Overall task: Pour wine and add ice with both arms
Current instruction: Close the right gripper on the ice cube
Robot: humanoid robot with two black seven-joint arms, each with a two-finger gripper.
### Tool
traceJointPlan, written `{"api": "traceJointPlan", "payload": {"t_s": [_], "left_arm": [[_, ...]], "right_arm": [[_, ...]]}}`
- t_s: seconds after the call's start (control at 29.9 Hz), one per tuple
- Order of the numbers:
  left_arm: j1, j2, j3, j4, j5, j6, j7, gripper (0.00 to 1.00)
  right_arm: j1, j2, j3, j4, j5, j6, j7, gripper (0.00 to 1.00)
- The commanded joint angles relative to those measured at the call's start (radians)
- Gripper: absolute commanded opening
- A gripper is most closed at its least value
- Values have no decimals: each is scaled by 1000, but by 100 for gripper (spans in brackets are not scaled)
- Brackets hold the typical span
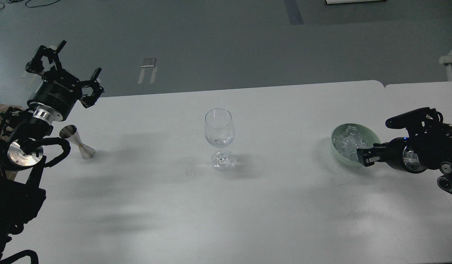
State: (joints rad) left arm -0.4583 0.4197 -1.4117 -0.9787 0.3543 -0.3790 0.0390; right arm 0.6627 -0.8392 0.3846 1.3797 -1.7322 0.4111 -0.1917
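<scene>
I look down on a white table [248,205]. My 2 black arms reach in, 1 from each side.

My left gripper [65,66] is raised above the table's far left corner, its fingers spread wide and holding nothing. Just below it on the table stands a steel jigger [78,142], upright. I cannot tell whether it holds any liquid.

At the centre stands a wine glass [219,137], upright, well apart from both arms. Something small and clear seems to lie at the bottom of its bowl, but I cannot be sure.

On the right, a pale green bowl [372,135] holds the ice [345,143], a heap of clear cubes. My right gripper [366,155] is at the bowl's near rim, over the ice. It is dark and seen end-on, so I cannot tell whether it is spread or pinching a cube.

Risks, as I judge them: the cubes are slick and small, so 1 could slip out on the way to the glass. The glass is tall on a narrow foot, so a nudge could topple it. My left arm could knock the jigger over as it comes down.
</scene>
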Motion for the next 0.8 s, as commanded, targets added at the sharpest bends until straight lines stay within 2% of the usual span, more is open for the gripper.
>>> {"api": "traceJointPlan", "payload": {"t_s": [0.0,0.23,0.53,0.77], "left_arm": [[1,-1,-4,0,0,0,-1,98],[3,1,-6,0,0,0,-1,98],[3,1,-6,0,0,0,1,98],[3,1,-6,0,0,0,1,98]], "right_arm": [[1,11,2,-2,-1,0,0,50],[5,12,3,-2,-1,0,-9,44],[6,11,0,-1,-1,0,-18,24],[3,12,5,-1,0,0,-18,18]]}}
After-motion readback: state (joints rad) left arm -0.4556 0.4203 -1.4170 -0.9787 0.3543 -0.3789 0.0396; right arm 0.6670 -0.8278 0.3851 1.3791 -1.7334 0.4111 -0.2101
